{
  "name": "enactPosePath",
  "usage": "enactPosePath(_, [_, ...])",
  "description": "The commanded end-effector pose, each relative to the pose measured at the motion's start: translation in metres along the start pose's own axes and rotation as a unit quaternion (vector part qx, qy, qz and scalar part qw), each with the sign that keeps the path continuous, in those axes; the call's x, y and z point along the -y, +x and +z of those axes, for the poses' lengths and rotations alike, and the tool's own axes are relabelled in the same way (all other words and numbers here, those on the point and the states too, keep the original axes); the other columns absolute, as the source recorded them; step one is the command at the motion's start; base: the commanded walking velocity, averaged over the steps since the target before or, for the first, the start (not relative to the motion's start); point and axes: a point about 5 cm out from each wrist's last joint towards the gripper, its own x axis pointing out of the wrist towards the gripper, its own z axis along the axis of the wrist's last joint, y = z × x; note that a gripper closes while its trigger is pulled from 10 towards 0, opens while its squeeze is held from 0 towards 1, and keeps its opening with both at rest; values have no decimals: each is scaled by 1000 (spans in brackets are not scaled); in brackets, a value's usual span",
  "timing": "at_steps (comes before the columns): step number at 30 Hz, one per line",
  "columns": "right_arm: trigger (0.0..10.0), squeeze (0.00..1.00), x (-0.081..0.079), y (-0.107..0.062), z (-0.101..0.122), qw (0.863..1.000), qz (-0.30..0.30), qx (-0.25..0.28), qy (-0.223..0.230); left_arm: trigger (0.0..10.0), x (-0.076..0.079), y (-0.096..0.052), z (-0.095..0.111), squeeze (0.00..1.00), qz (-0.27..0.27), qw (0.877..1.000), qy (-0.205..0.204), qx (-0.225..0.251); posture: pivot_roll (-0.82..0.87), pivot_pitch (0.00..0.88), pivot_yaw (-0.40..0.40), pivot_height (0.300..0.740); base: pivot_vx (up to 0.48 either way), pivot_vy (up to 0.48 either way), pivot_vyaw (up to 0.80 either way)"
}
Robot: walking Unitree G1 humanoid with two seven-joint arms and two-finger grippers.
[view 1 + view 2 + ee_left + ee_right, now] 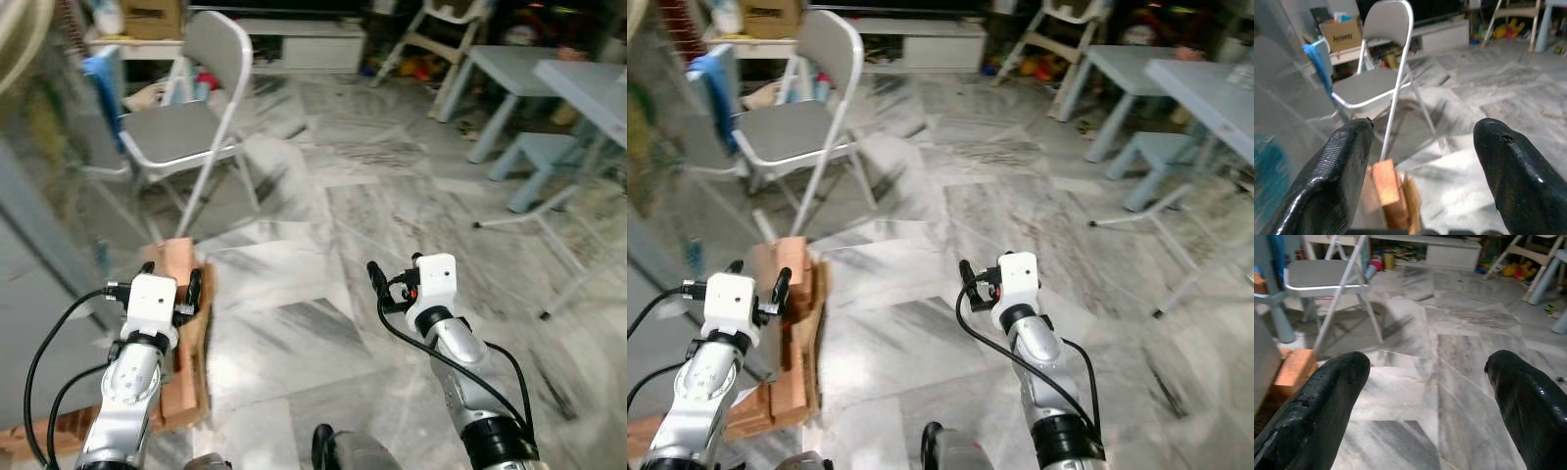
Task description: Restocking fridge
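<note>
My left gripper point(154, 276) is held out low on the left, open, with nothing between its black fingers point(1342, 166). It hovers over a stack of orange-brown bricks that stands on the marble floor. My right gripper point(404, 272) is held out at the same height toward the middle, open as well, its fingers point(1317, 406) bare above the floor. A blurred grey flat panel point(39, 323) rises at my far left, just beside the left arm; I cannot tell what it is.
A grey folding chair point(196, 108) stands ahead on the left with a blue cloth point(103, 78) on its side. A light blue table point(549, 69) and stool point(544, 157) are at the right. Shelves and toys line the back wall.
</note>
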Motion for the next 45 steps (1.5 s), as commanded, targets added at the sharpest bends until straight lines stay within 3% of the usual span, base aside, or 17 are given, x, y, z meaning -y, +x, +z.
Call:
enactPosePath(1, [10000, 0, 1, 2, 5, 1000, 3, 6, -5, 10000, -13, -2, -7, 0, 25, 1000, -1, -16, 155, 9, -77, 740, 0, 0, 0])
enactPosePath(7, [10000, 0, 2, -1, 3, 1000, 4, 2, -10, 10000, -14, -5, -10, 0, 33, 999, 1, -23, 153, 13, -72, 740, 0, 0, 0])
enactPosePath(14, [10000, 0, -7, -2, 6, 999, 35, 17, -26, 10000, -24, -10, -18, 0, 89, 995, 1, -39, 156, 17, -75, 740, 0, 0, 567])
enactPosePath(26, [10000, 0, -4, 0, 6, 999, 31, 11, -25, 10000, -22, 14, -11, 0, 67, 997, -5, -31, 149, 19, -79, 740, 0, 0, 197])
enactPosePath(38, [10000, 0, -2, -5, 3, 999, 29, 6, -27, 10000, -33, 39, -3, 0, 88, 996, 3, -26, 126, 35, -79, 740, 0, 0, 0])
enactPosePath(43, [10000, 0, 0, -5, 5, 999, 32, 10, -32, 10000, -34, 42, 0, 0, 85, 996, -10, -15, 120, 34, -76, 740, 0, 0, 0])
enactPosePath(45, [10000, 0, 4, -5, 6, 999, 26, 12, -30, 10000, -36, 35, -2, 0, 89, 996, -16, -15, 118, 31, -71, 740, 0, 0, 0])
